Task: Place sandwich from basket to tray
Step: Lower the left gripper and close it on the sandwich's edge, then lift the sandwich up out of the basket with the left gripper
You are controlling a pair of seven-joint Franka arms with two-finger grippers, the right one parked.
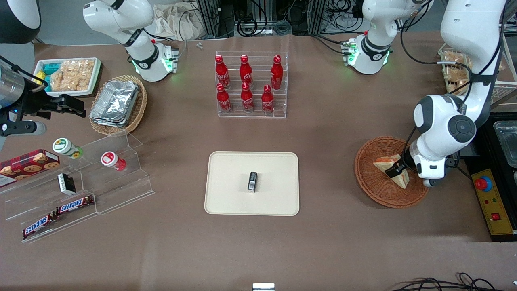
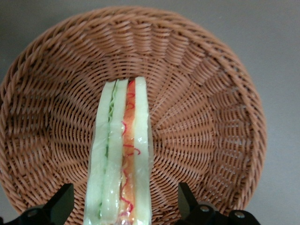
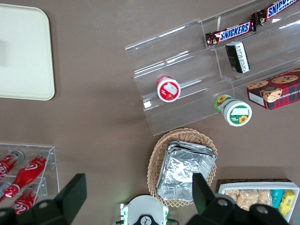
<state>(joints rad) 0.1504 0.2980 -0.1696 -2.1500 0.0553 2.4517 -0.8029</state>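
Note:
The sandwich (image 1: 387, 163), a wedge of pale bread with red-orange and green filling, stands on its edge in the round reddish-brown wicker basket (image 1: 373, 184) toward the working arm's end of the table. My left gripper (image 1: 398, 171) is above the basket, open, with one finger on each side of the sandwich. In the left wrist view the sandwich (image 2: 122, 154) sits between the two dark fingers (image 2: 63, 204), with a gap at each side, over the basket's weave (image 2: 201, 93). The cream-beige tray (image 1: 230, 194) lies at the table's middle.
A small black item (image 1: 252, 181) lies on the tray. A rack of red bottles (image 1: 250, 87) stands farther from the camera than the tray. Toward the parked arm's end are an acrylic snack stand (image 1: 101, 190) and an oval basket of foil containers (image 1: 117, 103). A control box (image 1: 490, 202) lies beside the round basket.

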